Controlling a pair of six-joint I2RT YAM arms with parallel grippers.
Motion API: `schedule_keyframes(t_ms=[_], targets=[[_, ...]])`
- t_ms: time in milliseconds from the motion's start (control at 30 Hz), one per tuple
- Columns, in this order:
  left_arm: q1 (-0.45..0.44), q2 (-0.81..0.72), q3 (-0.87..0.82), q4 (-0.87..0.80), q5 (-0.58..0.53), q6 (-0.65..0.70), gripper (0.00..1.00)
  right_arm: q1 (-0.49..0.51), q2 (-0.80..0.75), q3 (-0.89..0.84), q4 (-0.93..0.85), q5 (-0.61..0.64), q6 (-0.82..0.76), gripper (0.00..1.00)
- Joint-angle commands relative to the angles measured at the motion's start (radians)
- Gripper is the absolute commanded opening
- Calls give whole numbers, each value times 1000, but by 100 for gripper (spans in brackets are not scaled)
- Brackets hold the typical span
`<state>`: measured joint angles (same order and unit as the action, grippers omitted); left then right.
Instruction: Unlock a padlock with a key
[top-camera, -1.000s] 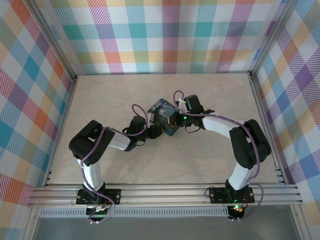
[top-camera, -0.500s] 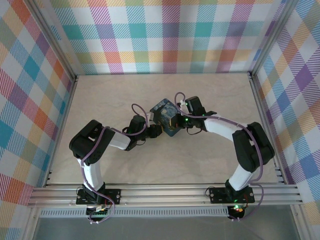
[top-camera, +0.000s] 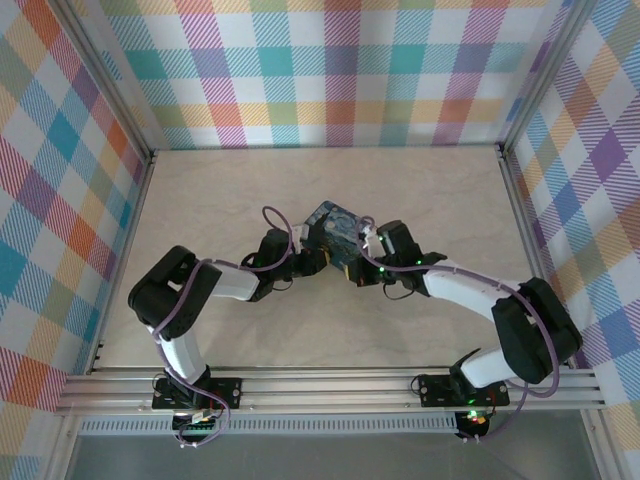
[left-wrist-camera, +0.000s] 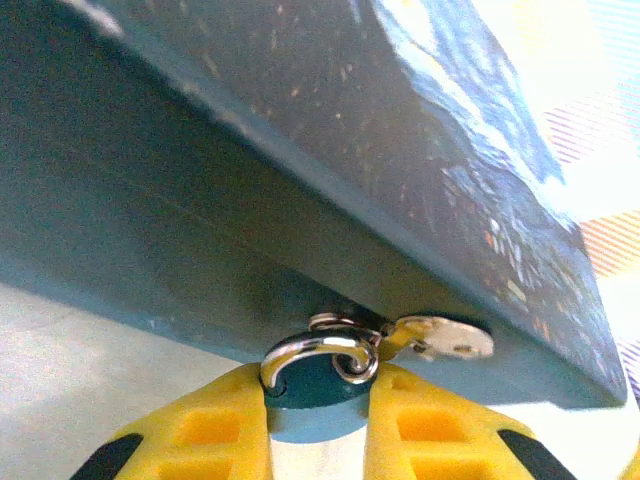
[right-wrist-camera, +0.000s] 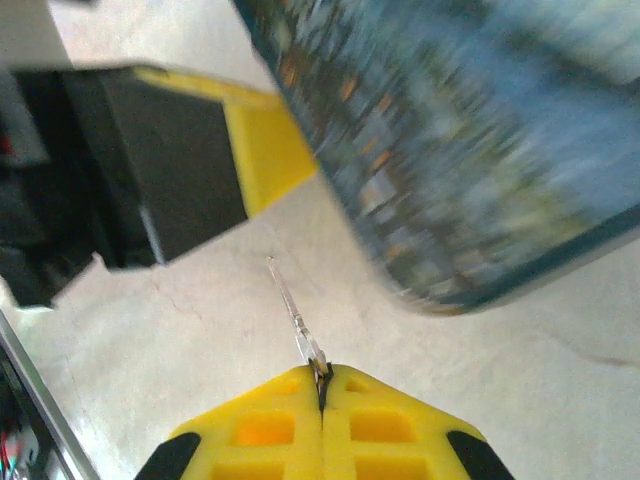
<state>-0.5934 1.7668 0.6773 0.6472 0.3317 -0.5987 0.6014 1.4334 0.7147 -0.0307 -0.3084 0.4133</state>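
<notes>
Pinching the key at lower centre, my right end effector may let it swivel on contact; my left end effector clamps the padlock at bottom centre, just below the tin.

One painted tin, one padlock, one key, one silvery tab, one left pincer, one right pincer.

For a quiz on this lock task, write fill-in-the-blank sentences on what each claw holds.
The left claw grips the small blue ___ by its body, shackle toward the tin.
The right claw is shut on a thin metal ___ that sticks out ahead of it.
The pads of both claws are coloured ___.
Missing words: padlock; key; yellow.
</notes>
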Motion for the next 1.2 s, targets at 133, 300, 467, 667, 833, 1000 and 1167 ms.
schedule_keyframes(t_ms=[133, 300, 467, 667, 833, 1000, 1167], targets=[[-32, -70, -9, -7, -3, -25, 20, 23, 37, -9, 93, 28, -17, 0], [-49, -82, -4, -20, -10, -53, 21, 43, 45, -58, 157, 46, -28, 0], [-63, -99, 5, -51, -18, -71, 21, 57, 54, -112, 239, 69, -17, 0], [-74, -98, 11, -56, -26, -92, 21, 73, 85, -135, 300, 96, 9, 0], [-82, -90, 18, -57, -28, -99, 21, 78, 108, -154, 364, 105, 47, 0], [-89, -86, 24, -61, -29, -101, 21, 78, 119, -159, 386, 127, 67, 0], [-95, -80, 26, -61, -33, -100, 21, 79, 134, -155, 406, 132, 79, 0]])
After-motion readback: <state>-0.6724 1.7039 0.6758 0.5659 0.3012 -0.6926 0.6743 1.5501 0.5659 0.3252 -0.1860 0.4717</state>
